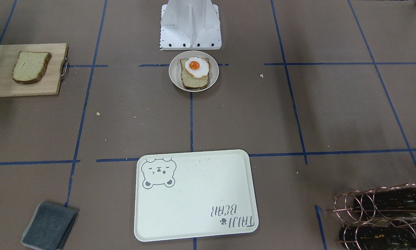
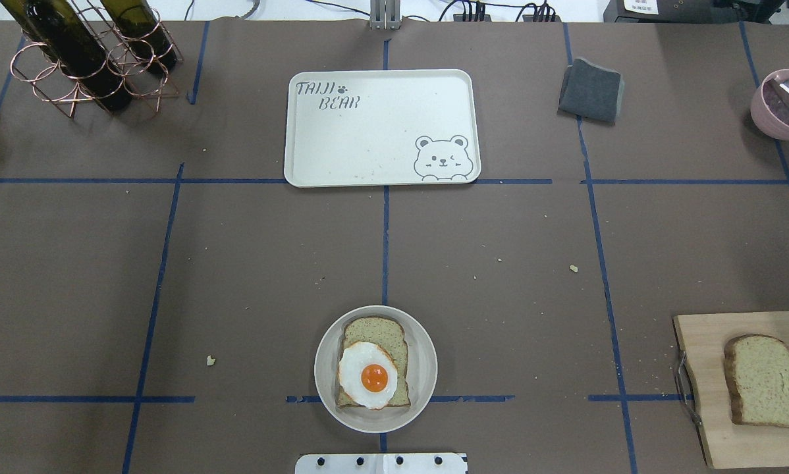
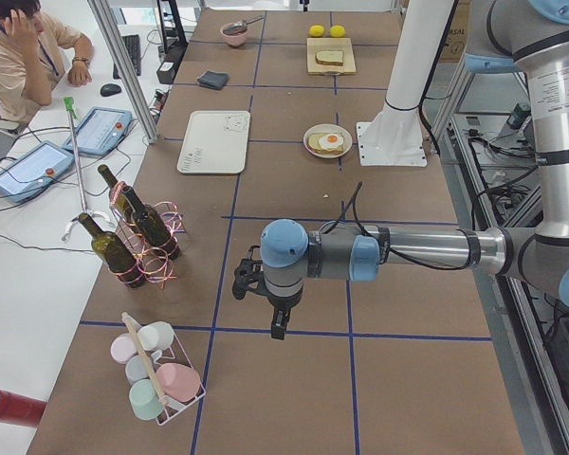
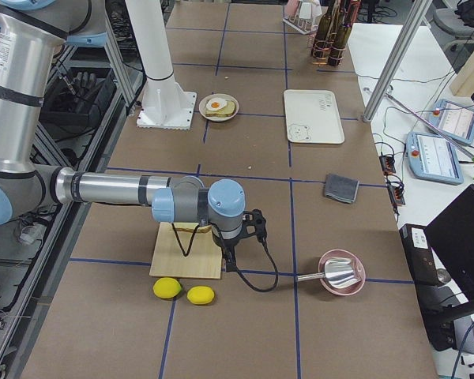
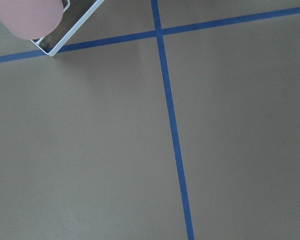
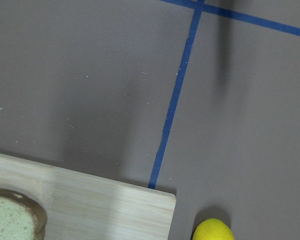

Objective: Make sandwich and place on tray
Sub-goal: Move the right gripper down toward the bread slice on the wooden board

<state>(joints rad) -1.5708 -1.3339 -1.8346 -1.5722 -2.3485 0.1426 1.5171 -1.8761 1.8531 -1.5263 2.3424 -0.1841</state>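
A bread slice [image 2: 384, 336] topped with a fried egg [image 2: 368, 375] lies on a small round white dish [image 2: 424, 368] near the robot base; the egg [image 1: 196, 66] also shows in the front view. Another bread slice [image 2: 766, 382] lies on the wooden cutting board [image 2: 704, 395]; its crust shows in the right wrist view [image 6: 15, 215]. The cream bear tray [image 2: 381, 128] sits bare at the far middle. My left gripper [image 3: 277, 327] hangs over bare table far from the food. My right gripper [image 4: 226, 249] hovers by the cutting board [image 4: 186, 257]. I cannot tell whether either is open or shut.
A copper rack with wine bottles [image 2: 85, 52] stands at the far left. A grey cloth [image 2: 591, 90] and a pink bowl [image 2: 786, 105] are at the far right. Two lemons [image 4: 182, 290] lie beside the board. A rack of cups [image 3: 156, 374] stands near the left gripper.
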